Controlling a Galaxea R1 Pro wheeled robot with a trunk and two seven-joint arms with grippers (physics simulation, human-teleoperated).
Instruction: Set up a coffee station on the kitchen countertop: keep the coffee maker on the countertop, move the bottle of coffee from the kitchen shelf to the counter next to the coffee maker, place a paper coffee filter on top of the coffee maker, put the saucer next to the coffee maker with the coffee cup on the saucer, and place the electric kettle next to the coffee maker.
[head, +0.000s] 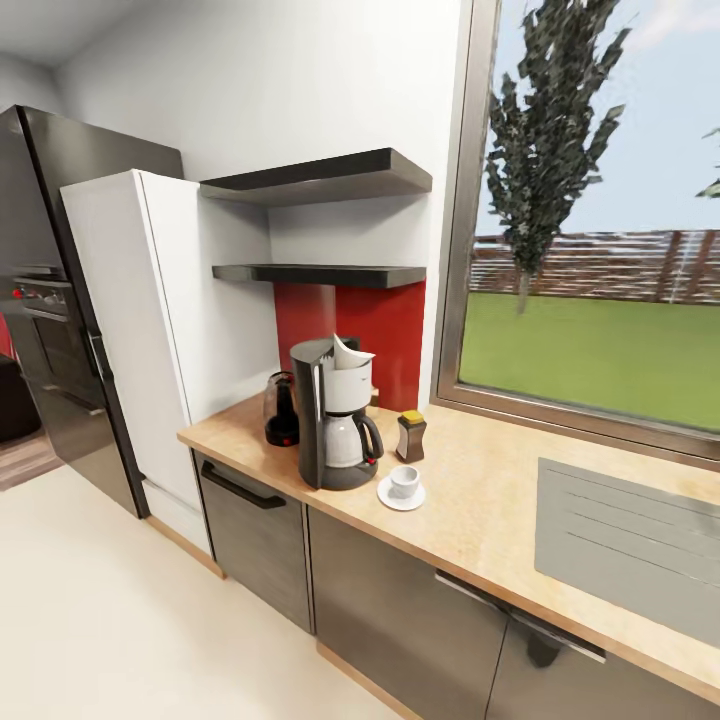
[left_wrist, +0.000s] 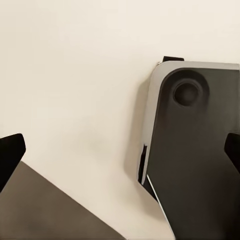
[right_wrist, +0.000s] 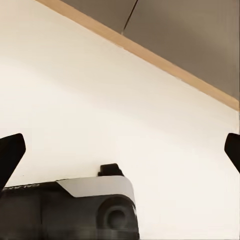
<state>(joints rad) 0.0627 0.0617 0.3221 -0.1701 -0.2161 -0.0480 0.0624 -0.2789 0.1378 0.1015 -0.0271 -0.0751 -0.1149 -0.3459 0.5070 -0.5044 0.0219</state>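
Left gripper (left_wrist: 120, 155): spread wide, aimed floorward | right gripper (right_wrist: 120, 155): same, empty

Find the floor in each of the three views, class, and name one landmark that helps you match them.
Head view: the cream floor lies at lower left, before the cabinets.
Left wrist view: the floor lies beside the robot's base.
Right wrist view: the floor lies between the base and the cabinets.
Shared landmark: the cabinets; their tan plinth shows in the head and right wrist views. The left wrist view's grey wedge is likely a cabinet too.
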